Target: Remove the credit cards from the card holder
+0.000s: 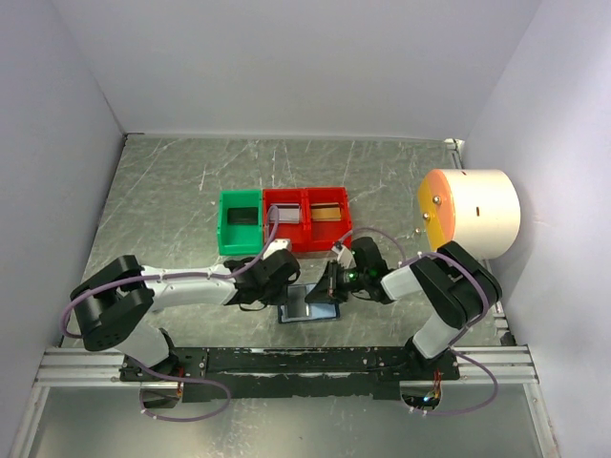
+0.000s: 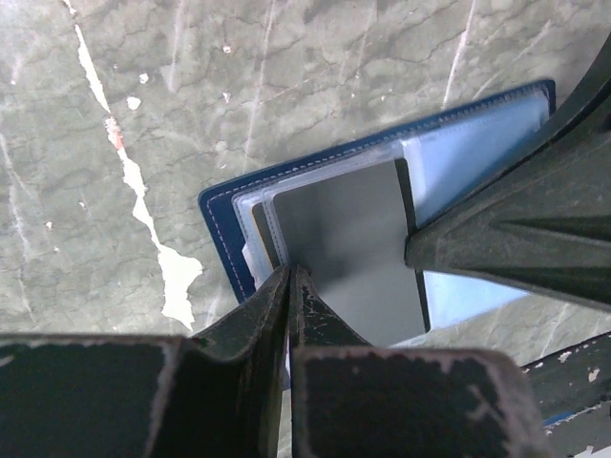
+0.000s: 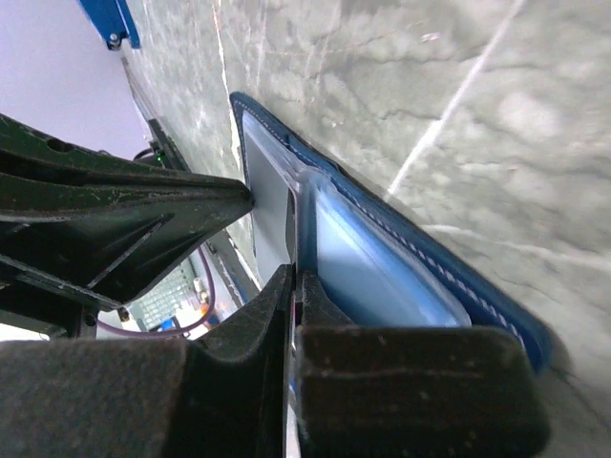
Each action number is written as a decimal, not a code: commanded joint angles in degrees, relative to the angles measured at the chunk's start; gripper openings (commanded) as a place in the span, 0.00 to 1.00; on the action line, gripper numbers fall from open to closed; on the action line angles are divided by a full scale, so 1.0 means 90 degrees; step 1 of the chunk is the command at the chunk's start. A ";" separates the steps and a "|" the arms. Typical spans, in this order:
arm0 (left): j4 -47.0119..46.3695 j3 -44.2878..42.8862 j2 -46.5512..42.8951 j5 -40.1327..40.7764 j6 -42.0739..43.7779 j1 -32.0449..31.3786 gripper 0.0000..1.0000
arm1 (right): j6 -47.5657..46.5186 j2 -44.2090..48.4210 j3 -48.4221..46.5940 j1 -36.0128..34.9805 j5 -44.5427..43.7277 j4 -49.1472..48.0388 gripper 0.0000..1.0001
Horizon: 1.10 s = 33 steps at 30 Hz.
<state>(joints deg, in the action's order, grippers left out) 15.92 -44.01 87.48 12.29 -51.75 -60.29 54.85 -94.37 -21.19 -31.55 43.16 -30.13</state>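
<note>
The navy card holder (image 1: pixel 310 305) lies open on the table between both arms. In the left wrist view its clear pockets (image 2: pixel 477 143) show, with a grey credit card (image 2: pixel 344 239) on top. My left gripper (image 2: pixel 289 274) is shut, its tips at the middle of that card's left edge. My right gripper (image 3: pixel 297 275) is shut on a thin pocket leaf of the card holder (image 3: pixel 382 258) near its fold. One right finger (image 2: pixel 516 229) touches the grey card's right edge. More credit cards lie in the bins: dark (image 1: pixel 244 217), silvery (image 1: pixel 284 214), tan (image 1: pixel 327 214).
A green bin (image 1: pixel 225 234) and a red two-part bin (image 1: pixel 305 243) stand just behind the grippers. A big white drum with an orange face (image 1: pixel 473 215) sits at the right wall. A small bright-blue tag (image 3: pixel 110 19) shows in the right wrist view.
</note>
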 commanded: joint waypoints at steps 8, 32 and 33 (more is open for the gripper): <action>0.0706 0.0503 0.0112 0.0239 -0.0036 -0.0088 0.14 | -0.0399 0.0287 0.0222 0.0420 0.0294 0.0284 0.00; 0.0526 0.0405 -0.0284 0.0016 -0.0100 -0.0088 0.31 | -0.1794 0.0621 0.0013 0.1316 0.0489 0.2112 0.00; 0.0416 0.0385 -0.0388 -0.0089 -0.0134 -0.0088 0.37 | -0.1443 0.0644 0.0179 0.1267 0.0450 0.1781 0.00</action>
<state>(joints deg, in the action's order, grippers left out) 16.01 -41.30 85.91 13.19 -52.97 -60.84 37.93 -89.84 -22.31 -20.01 49.63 -11.73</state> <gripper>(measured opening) 0.292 0.007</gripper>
